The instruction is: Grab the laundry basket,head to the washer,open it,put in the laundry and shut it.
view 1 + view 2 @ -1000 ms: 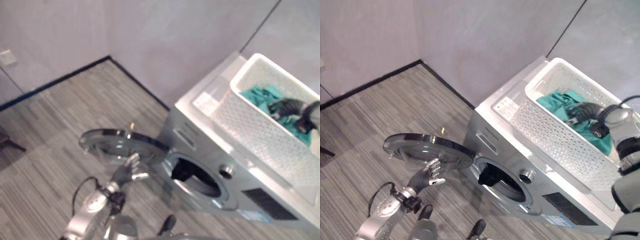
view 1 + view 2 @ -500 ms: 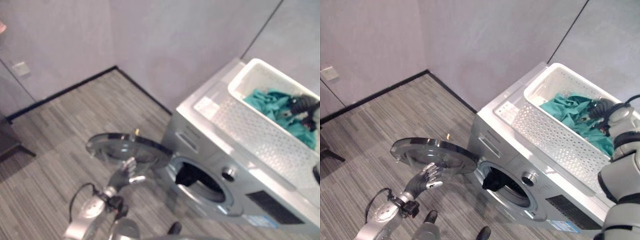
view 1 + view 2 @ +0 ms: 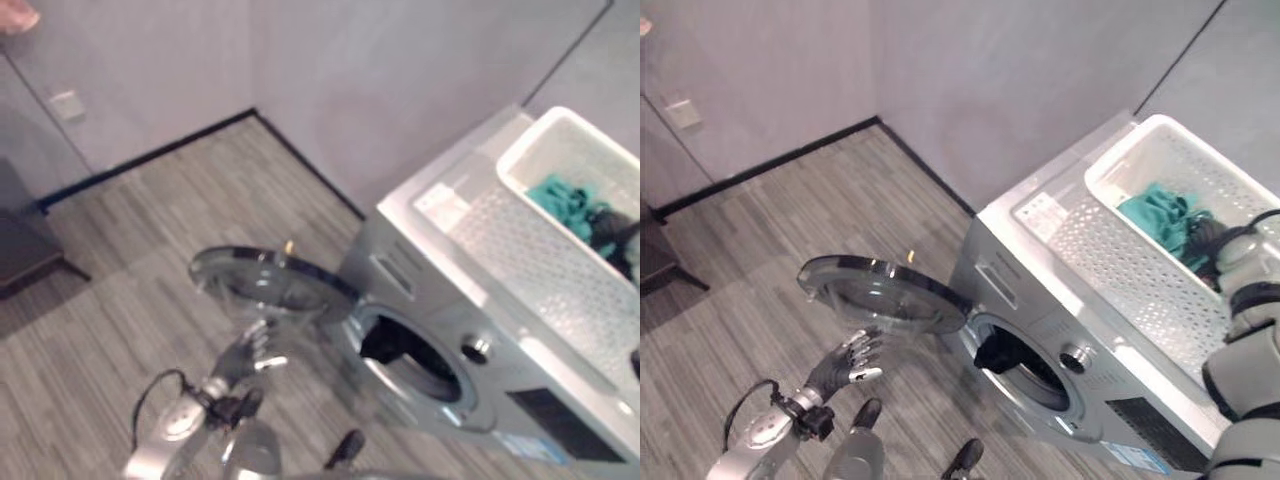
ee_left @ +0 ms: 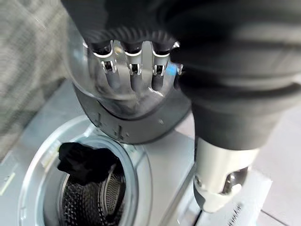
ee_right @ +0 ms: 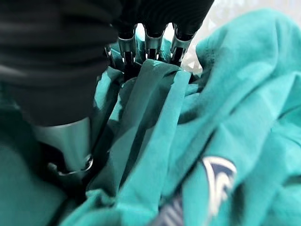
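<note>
Reaching into teal laundry (image 5: 221,108) (bunched) with right hand (image 5: 61,56) fingers (image 5: 149,44).

A grey wood-patterned floor (image 3: 790,240) meets pale walls along a dark baseboard. A silver front-loading washer (image 3: 1040,300) stands on the floor near the wall, its round glass door (image 3: 880,295) swung open. A white perforated laundry basket (image 3: 1140,240) sits on the washer's flat top, holding teal cloth (image 3: 1160,215).

Pale grey walls (image 3: 1020,70), black skirting (image 3: 770,160), striped grey floor (image 3: 760,240)
</note>
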